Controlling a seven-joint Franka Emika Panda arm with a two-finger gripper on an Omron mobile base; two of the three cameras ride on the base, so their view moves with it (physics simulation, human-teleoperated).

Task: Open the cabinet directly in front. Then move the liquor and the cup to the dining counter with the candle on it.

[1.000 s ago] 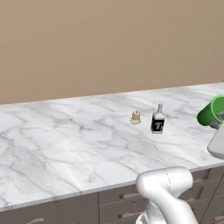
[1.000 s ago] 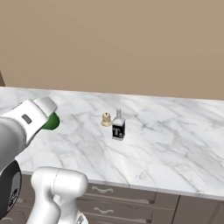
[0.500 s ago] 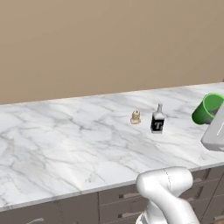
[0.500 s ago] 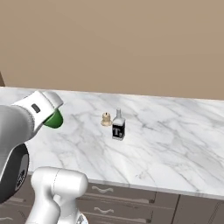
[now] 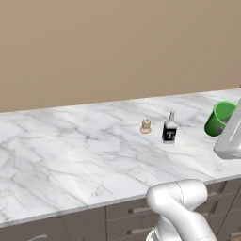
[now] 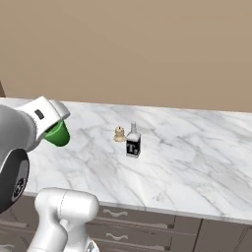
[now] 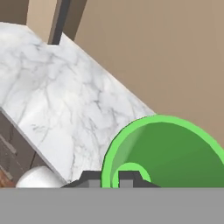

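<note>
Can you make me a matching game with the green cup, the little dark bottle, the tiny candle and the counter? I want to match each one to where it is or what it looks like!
Things:
1. cup
2. liquor
3. candle
4. dining counter

Descriptions:
A. white marble with grey veins
B. held in the gripper
C. black label with a white T
D. small and cream, standing beside the bottle

Pairs: 1-B, 2-C, 3-D, 4-A

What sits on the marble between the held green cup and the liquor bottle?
Nothing: in the left base view the counter is bare marble between the cup and the liquor. The candle stands beyond the bottle.
</note>
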